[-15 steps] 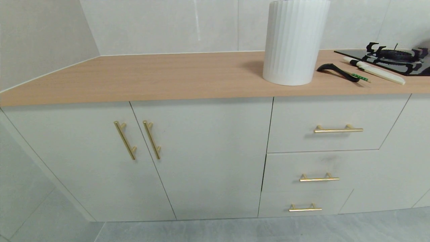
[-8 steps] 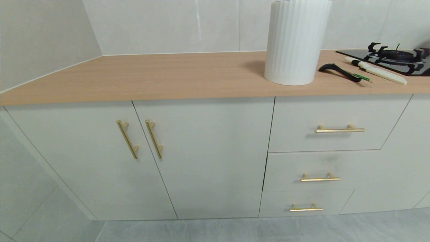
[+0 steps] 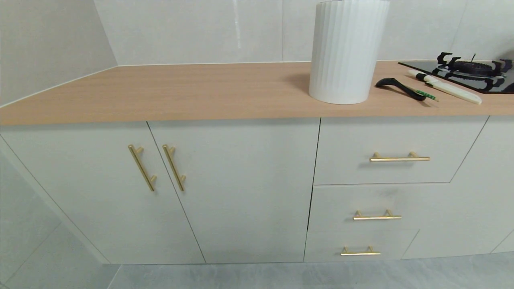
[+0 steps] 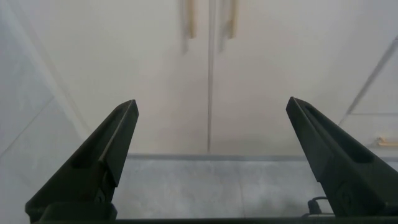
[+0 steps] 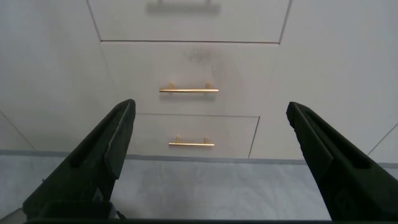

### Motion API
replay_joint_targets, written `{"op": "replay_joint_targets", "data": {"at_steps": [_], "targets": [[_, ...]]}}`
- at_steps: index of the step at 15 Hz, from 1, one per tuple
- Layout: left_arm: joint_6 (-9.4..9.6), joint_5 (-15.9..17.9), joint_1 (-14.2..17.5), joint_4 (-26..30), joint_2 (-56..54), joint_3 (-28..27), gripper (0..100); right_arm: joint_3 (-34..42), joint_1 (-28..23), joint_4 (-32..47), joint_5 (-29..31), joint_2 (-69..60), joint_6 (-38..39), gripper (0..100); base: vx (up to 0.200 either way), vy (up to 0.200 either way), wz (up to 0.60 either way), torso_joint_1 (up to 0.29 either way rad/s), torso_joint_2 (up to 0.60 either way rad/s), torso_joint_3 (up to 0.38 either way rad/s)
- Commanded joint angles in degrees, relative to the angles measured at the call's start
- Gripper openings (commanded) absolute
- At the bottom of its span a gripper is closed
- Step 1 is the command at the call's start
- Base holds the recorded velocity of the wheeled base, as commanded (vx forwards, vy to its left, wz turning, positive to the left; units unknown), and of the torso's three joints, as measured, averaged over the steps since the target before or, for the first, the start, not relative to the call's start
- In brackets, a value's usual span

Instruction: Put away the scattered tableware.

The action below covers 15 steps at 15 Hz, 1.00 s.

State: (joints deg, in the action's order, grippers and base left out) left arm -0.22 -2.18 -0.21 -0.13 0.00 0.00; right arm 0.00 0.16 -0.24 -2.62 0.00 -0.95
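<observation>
Tableware, comprising a black curved utensil point(image 3: 397, 86), green-patterned chopsticks point(image 3: 426, 95) and a cream knife point(image 3: 447, 87), lies at the right end of the bench point(image 3: 180, 92) near its front edge, between the white ribbed container point(image 3: 344, 52) and the hob point(image 3: 470, 69).

Left gripper point(image 4: 211, 101): jaws spread wide, empty, facing the double doors point(image 4: 211, 74).

Right gripper point(image 5: 209, 104): likewise (facing the lower drawers point(image 5: 186, 68)).

Both sit below bench level, well apart from the tableware.

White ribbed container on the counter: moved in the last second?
No. The container keeps its gap to the black ladle and counter edge; the whole view shifted, so the camera moved.
</observation>
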Motion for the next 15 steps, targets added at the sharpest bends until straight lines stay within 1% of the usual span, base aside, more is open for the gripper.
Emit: {"op": "replay_joint_targets", "data": {"at_steps": [1, 2, 7, 15], "targets": [[-0.04, -0.02, 0.03, -0.04, 0.09, 0.00, 100, 0.00, 0.11, -0.02, -0.02, 0.09, -0.02, 100, 0.000, 0.000, 0.00, 0.000, 0.00, 0.000], [-0.04, -0.02, 0.03, -0.04, 0.09, 0.00, 100, 0.00, 0.11, -0.11, -0.02, 0.09, -0.02, 100, 0.000, 0.000, 0.00, 0.000, 0.00, 0.000], [-0.13, -0.02, 0.03, -0.04, 0.09, 0.00, 100, 0.00, 0.11, -0.02, -0.02, 0.09, -0.10, 100, -0.200, 0.000, 0.00, 0.003, 0.00, 0.001], [-0.04, 0.07, 0.03, -0.04, 0.09, 0.00, 100, 0.00, 0.11, -0.11, -0.10, 0.09, -0.19, 100, 0.000, 0.000, 0.00, 0.000, 0.00, 0.000]]}}
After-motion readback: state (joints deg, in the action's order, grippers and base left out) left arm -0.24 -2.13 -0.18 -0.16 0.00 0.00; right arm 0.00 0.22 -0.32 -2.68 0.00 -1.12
